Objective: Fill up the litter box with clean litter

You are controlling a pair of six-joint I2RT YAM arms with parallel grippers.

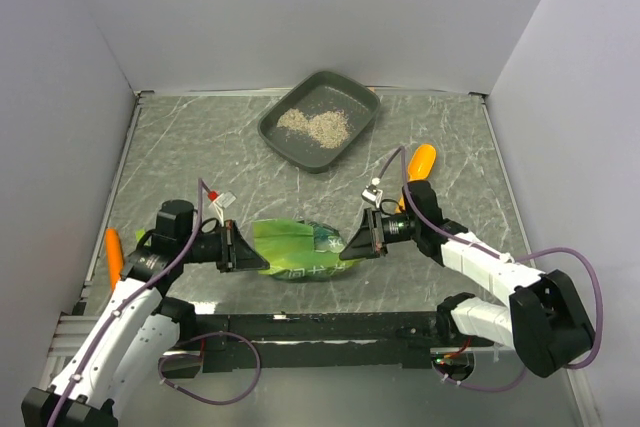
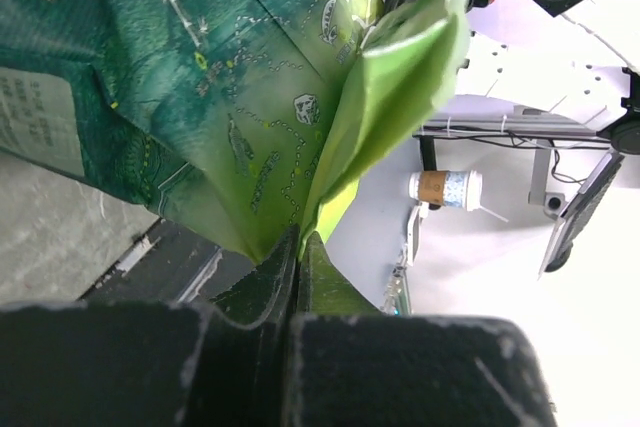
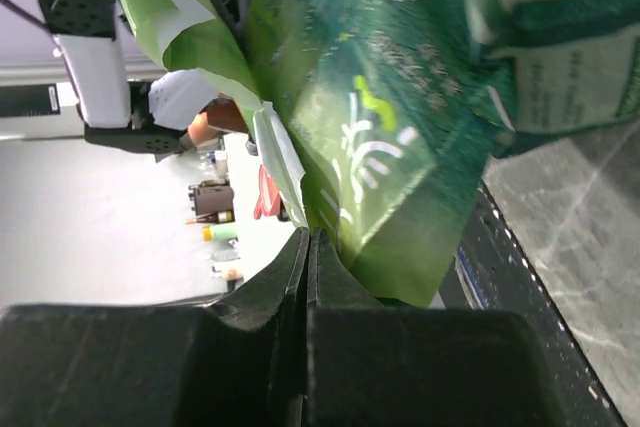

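- Desk, one: grey marbled top with white walls on three sides. I see both arm bases at its near edge.
- Litter box, one: a dark grey shallow tray set at an angle at the far middle of the desk, well apart from both arms. It sits flat and nothing touches it.
- Green bag, one: crinkled and printed, stretched sideways between the two arms over the near part of the desk. I cannot tell whether its underside touches the desk.
- Clean litter, one small pile: pale tan granules inside the litter box, covering only the middle of its floor, with bare grey around it.
- Left pincer, one: clamped tight on the bag's left end, a fold of the bag pinched between its fingers.
- Right pincer, one: likewise closed hard on the bag's right end.
- Orange pieces, two: the right-hand orange piece lies on the desk just beyond the right arm, and the left-hand orange piece lies at the desk's left edge beside the left arm.
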